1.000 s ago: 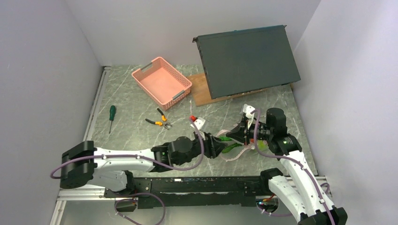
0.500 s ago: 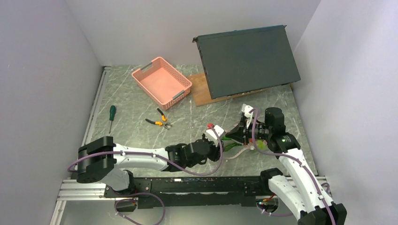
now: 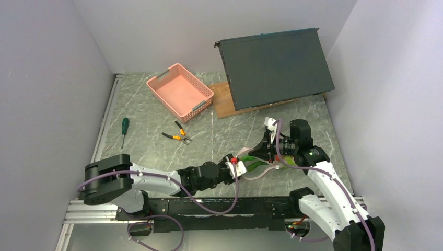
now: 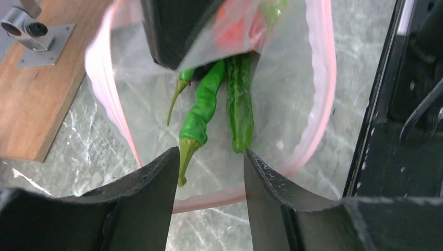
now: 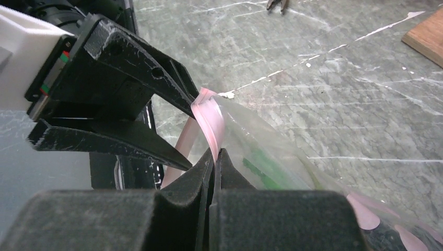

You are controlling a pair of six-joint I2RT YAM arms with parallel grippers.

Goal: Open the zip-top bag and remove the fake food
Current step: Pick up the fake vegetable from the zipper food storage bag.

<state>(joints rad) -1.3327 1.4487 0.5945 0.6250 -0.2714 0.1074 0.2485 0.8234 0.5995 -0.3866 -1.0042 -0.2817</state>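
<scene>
1. My right gripper [image 5: 215, 157] is pressed fully together on the pink zip strip [image 5: 209, 119] of the zip-top bag [image 3: 257, 168]. It pinches one lip of the mouth and holds it up off the table [image 3: 151, 141].
2. My left gripper [image 4: 210, 157] stands about half spread with nothing clamped between its fingers, and it points straight into the bag's open mouth.
3. In the right wrist view, one of my left fingertips [image 5: 180, 86] reaches the strip. I cannot tell whether it truly touches it or sits just beside it.
4. Inside the bag, a long curved green pepper [image 4: 201, 112] lies side by side with a green cucumber [image 4: 239, 104]. A red piece [image 4: 235, 31] shows deeper in, blurred through the plastic.
5. The bag is well apart from the pink basket [image 3: 180, 95], off to the basket's right and on its near side, toward my bases.
6. Orange-handled pliers [image 3: 177, 135] lie on the basket's near side, closer to the basket than to the bag.
</scene>
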